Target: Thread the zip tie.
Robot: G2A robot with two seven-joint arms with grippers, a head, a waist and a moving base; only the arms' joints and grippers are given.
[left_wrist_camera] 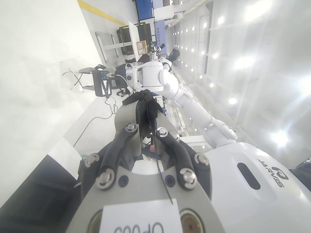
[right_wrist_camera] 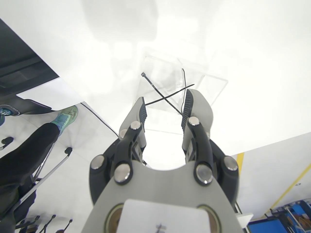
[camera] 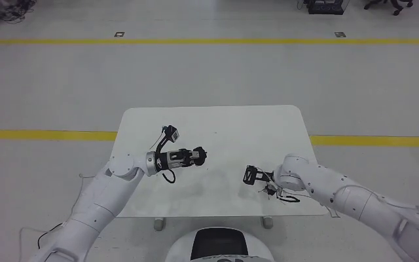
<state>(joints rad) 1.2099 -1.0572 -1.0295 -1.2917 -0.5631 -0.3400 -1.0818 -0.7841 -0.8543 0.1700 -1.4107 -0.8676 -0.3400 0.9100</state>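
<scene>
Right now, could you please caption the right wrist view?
Open right claw facing crossed zip ties in a clear tray.

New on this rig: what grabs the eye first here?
The left gripper, held over the middle of the table, is shut on a black zip tie. The right gripper, open, hangs over a clear tray near the table's front edge, where more zip ties lie crossed.

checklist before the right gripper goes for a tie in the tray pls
1. Right gripper open: ok.
2. Ties in the tray, ahead of its fingertips: ok.
3. One tie lying apart from the rest: not ok, they cross.
4. Left gripper shut on held tie: ok.
5. Held tie's head facing out for threading: cannot tell.
</scene>
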